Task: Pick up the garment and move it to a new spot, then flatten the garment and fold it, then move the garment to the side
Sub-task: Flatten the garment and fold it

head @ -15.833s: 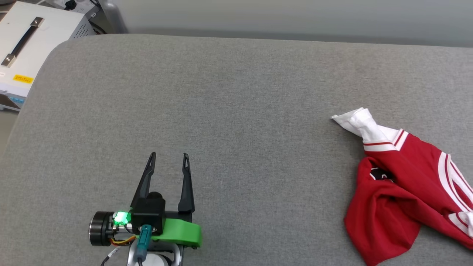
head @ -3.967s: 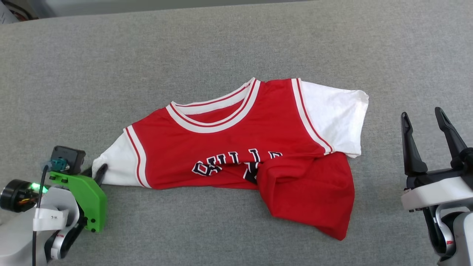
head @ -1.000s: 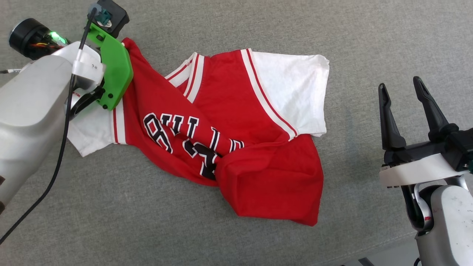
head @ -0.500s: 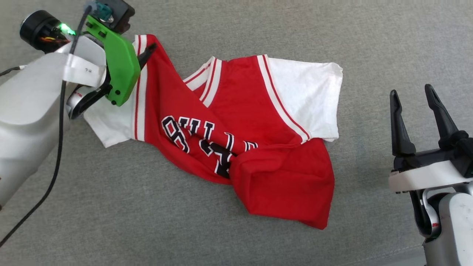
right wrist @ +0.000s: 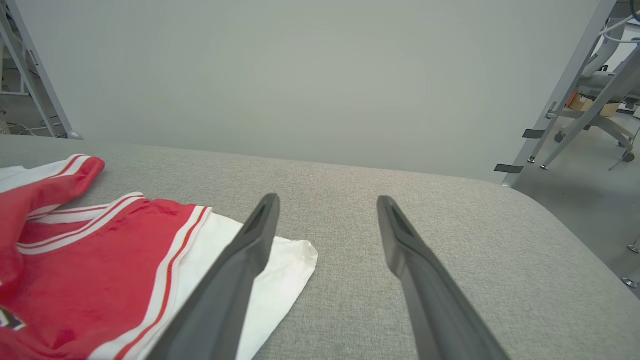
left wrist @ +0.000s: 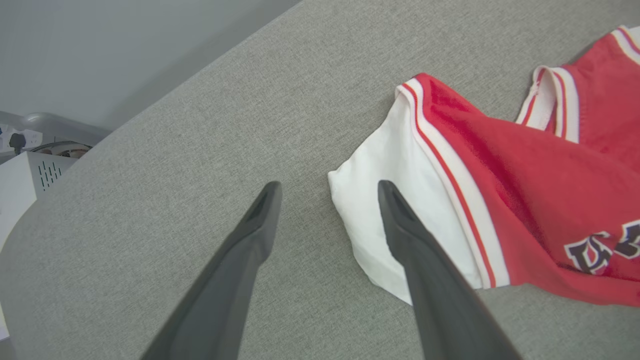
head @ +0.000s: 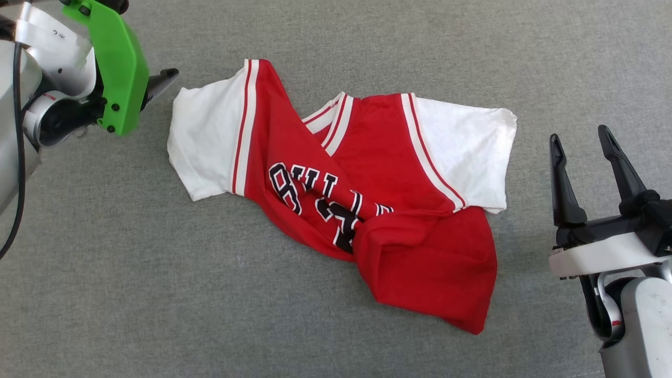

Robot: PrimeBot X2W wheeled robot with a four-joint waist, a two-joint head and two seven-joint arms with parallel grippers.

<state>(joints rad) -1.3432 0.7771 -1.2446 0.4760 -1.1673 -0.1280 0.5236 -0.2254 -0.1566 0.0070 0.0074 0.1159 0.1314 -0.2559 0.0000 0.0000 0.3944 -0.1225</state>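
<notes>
Left gripper (left wrist: 328, 185): fingers spread wide with nothing between them, tips just beside the white sleeve edge of the garment (head: 378, 157), not touching it. Right gripper (head: 578, 134): also wide open and empty, near the other sleeve. The garment lies rumpled on the grey padded surface (head: 157, 294), left shoulder folded across the collar, hem bunched over the lettering.

surface: grey fabric surface (head: 157, 294) (rounded corners) | left: white vented box (left wrist: 22, 185) | behind: pale wall (right wrist: 310, 70) | right: metal frame legs (right wrist: 561, 90)
</notes>
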